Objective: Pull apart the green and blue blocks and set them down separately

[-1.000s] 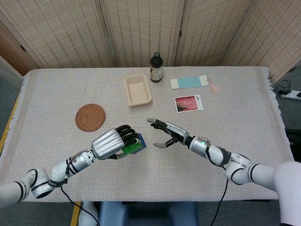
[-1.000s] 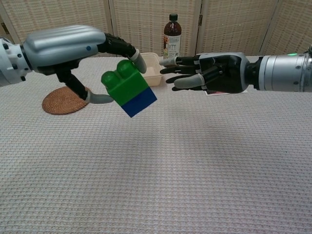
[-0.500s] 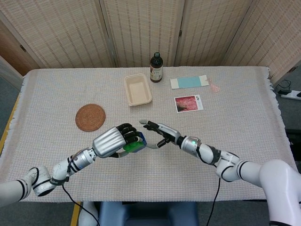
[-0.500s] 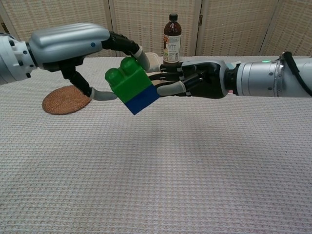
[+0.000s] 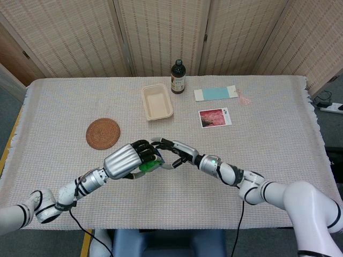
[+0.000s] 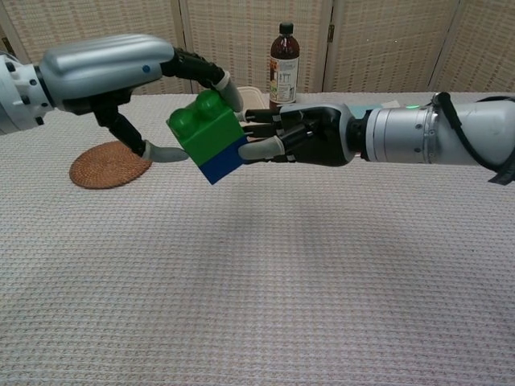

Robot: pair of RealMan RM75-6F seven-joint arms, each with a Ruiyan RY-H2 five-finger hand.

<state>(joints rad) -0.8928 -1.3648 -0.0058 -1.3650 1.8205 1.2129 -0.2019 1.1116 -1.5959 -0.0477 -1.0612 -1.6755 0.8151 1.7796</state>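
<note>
1. We see the green block point(image 6: 205, 126) and the blue block point(image 6: 223, 162) joined as one piece, tilted, in the air above the worktop point(image 6: 257, 273), green half uppermost.
2. Our left hand point(image 6: 121, 76) grips the pair, a finger over the green studs and the thumb below on the left side.
3. Our right hand point(image 6: 294, 134) reaches in from the right with fingers apart, holding nothing; its fingertips point(image 6: 259, 149) are at the blue half, and we cannot tell whether they touch it.
4. We judge the right hand needs a firm hold on the blue half alone. If it closes across the seam, the blocks would not part.
5. A pull with a weak grip could slip off, or tug the pair out of the left hand and drop it.
6. Well behind are a bottle point(image 5: 178, 77), a tray point(image 5: 157, 101), a woven mat point(image 5: 103, 133), a photo point(image 5: 215, 117) and a blue card point(image 5: 215, 93).
</note>
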